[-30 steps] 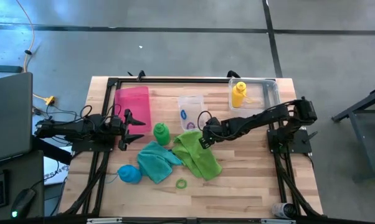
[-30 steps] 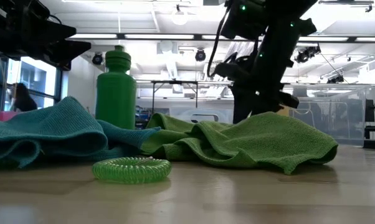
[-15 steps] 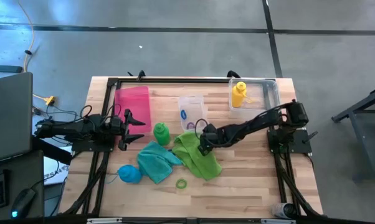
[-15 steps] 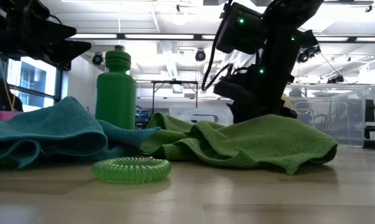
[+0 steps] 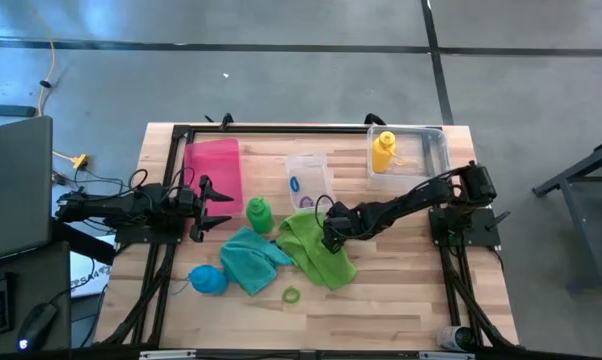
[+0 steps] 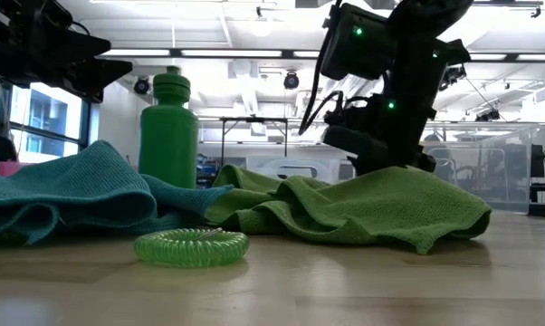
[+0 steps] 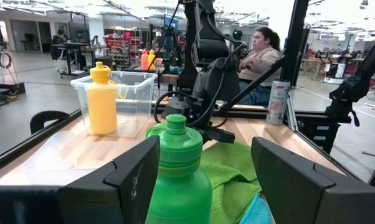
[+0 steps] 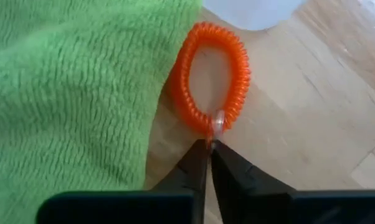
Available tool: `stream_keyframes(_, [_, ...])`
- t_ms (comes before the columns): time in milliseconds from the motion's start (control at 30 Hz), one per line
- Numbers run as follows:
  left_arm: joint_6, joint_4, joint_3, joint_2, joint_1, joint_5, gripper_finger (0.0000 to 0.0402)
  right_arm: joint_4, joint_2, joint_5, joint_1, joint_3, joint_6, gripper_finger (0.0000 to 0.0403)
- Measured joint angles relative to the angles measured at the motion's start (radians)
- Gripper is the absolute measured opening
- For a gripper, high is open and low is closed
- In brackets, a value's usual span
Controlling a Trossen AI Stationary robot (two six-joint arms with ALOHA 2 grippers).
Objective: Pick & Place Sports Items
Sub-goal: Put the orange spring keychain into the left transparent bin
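Wooden counter (image 5: 401,290), seen from above, carrying all items; my two arms enter from its opposite sides. Flat pink tray (image 5: 214,165) at the far left of the counter; clear plastic box (image 5: 436,148) at the far right corner, with the yellow bottle (image 5: 383,152) standing inside it; a second, smaller clear box (image 5: 307,178) near the centre, a small ring lying within. Lime green towel (image 5: 316,248) crumpled at the centre, its edge overlapping the teal towel (image 5: 249,258) just to its left. Green bottle (image 5: 258,213) upright beside the teal towel, directly ahead of my left fingers (image 7: 203,177), which stand apart on either side of it in the left wrist view without touching it; my left arm waits at the counter's left edge. Blue bottle (image 5: 207,280) standing upright near the front left. My right fingers (image 8: 207,163), reached across to the far edge of the lime green towel, are pressed together tip to tip; their tips pinch the near coil of the orange ring (image 8: 211,81), which lies flat on the bare wood, touching the towel's edge, with the smaller clear box just beyond it. Green ring (image 6: 191,246), a coiled elastic loop, lies alone on the counter in front of both towels. A seated person (image 7: 262,59) shows beyond the counter in the left wrist view.
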State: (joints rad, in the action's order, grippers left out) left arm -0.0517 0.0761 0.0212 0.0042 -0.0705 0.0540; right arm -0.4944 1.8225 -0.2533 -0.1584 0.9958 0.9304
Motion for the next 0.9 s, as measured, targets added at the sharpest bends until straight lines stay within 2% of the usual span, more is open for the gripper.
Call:
stream_keyframes(333, [0.0, 0.0, 0.0, 0.0, 0.0, 0.0, 0.0249, -0.133, -0.079, 0.132, -0.006, -0.006, -0.041, 0.0001])
stream_keyframes(900, [0.0, 0.01, 0.0, 0.0, 0.0, 0.001, 0.0249, -0.221, -0.31, 0.129, -0.011, -0.005, -0.063, 0.0001])
